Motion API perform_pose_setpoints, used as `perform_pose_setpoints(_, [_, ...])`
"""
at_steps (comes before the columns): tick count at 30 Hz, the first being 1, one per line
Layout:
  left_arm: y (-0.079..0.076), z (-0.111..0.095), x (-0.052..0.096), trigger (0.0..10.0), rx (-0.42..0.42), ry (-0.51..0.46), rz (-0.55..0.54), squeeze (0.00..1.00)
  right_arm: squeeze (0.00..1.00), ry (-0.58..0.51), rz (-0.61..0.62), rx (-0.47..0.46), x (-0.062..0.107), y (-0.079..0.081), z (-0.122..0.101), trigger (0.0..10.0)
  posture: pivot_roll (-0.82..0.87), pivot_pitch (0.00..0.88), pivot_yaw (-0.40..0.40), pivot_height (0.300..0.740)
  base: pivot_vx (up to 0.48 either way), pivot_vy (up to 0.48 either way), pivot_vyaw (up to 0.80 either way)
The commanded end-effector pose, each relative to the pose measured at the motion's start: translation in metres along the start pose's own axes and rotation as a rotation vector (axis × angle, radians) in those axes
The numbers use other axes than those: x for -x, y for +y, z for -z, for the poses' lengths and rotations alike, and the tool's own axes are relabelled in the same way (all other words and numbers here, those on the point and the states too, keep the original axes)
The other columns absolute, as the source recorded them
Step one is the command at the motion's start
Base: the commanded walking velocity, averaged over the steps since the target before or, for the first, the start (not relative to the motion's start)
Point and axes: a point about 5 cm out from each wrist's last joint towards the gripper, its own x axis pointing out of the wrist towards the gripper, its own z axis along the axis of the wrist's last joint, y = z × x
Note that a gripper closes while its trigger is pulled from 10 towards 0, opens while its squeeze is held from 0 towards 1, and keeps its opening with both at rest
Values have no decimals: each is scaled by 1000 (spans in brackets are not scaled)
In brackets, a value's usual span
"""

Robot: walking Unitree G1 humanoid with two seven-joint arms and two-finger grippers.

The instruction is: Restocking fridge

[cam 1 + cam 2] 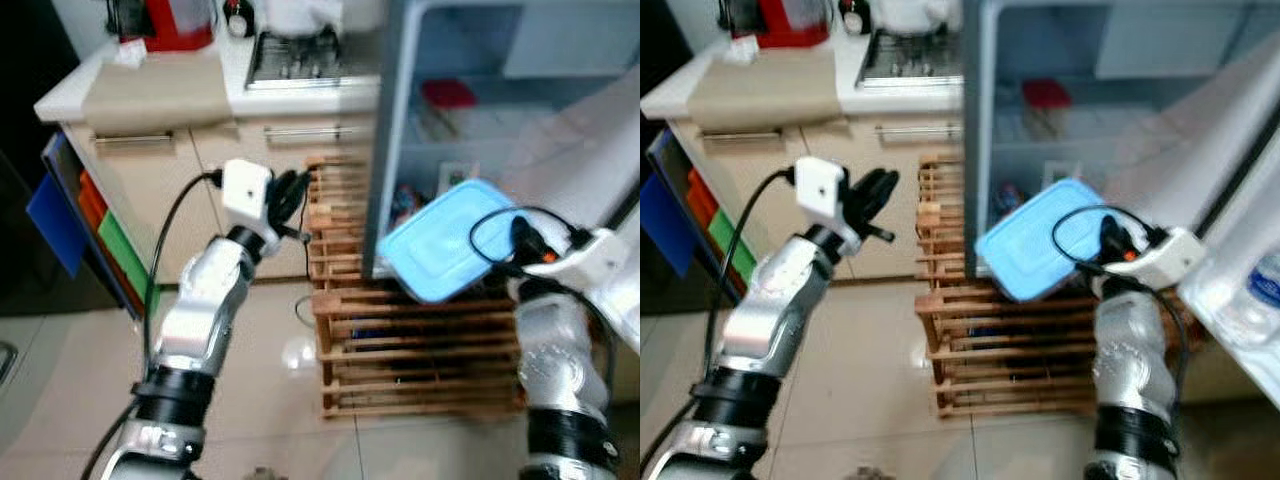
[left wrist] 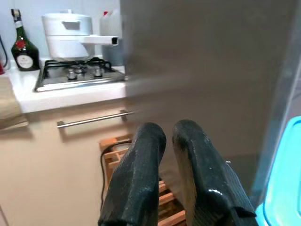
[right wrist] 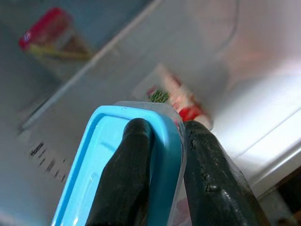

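My right gripper (image 1: 519, 238) is shut on the edge of a flat container with a light blue lid (image 1: 447, 243), held tilted in front of the open fridge (image 1: 392, 120). In the right wrist view the two black fingers (image 3: 136, 155) pinch the lid's rim (image 3: 165, 155), facing the fridge shelves. A red-lidded box (image 1: 447, 93) sits on an upper shelf and a food packet (image 3: 175, 98) lies lower down. My left gripper (image 1: 291, 194) is raised beside the fridge's left outer wall, fingers (image 2: 145, 160) pressed close together and empty.
A wooden slatted rack (image 1: 400, 345) stands on the floor under the container. Behind it runs a kitchen counter (image 1: 150, 95) with a gas hob (image 1: 298, 55), a white pot (image 2: 68, 35) and a dark bottle (image 2: 22, 47). Coloured boards (image 1: 75, 215) lean at left. The fridge door (image 1: 1250, 290) holds a bottle.
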Motion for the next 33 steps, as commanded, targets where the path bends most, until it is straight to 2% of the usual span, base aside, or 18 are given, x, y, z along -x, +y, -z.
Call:
perform_pose_setpoints(1, [-9, -5, -4, 10000, -5, -15, 26, 0, 0, -65, 36, 3, -3, -9, -16, 0, -116, 0, 40, 740, 0, 0, 0])
perform_pose_setpoints(14, [-6, -8, -5, 10000, -1, -20, -1, 0, 0, -112, 41, -48, -22, -7, -33, 0, -113, 3, 48, 740, 378, -56, 0])
perform_pose_setpoints(19, [-4, -7, -4, 10000, -20, -9, -23, 0, 0, -122, 34, -50, -23, -6, -37, 0, -107, 10, 45, 740, 0, 0, 0])
perform_pose_setpoints(22, [-5, -7, -2, 10000, 0, -10, -10, 0, 0, -110, 48, -64, -22, -10, -32, 0, -104, 13, 45, 740, 0, 0, 0])
perform_pose_setpoints(26, [-9, -6, -2, 10000, 1, -3, 9, 0, 0, -85, 63, -93, -19, -13, -24, 0, -108, 14, 49, 740, 201, -402, 0])
perform_pose_setpoints(33, [-11, -6, -3, 10000, 8, 1, 28, 0, 0, -88, 80, -98, -19, -17, -24, 0, -110, 14, 51, 740, 299, -371, 0])
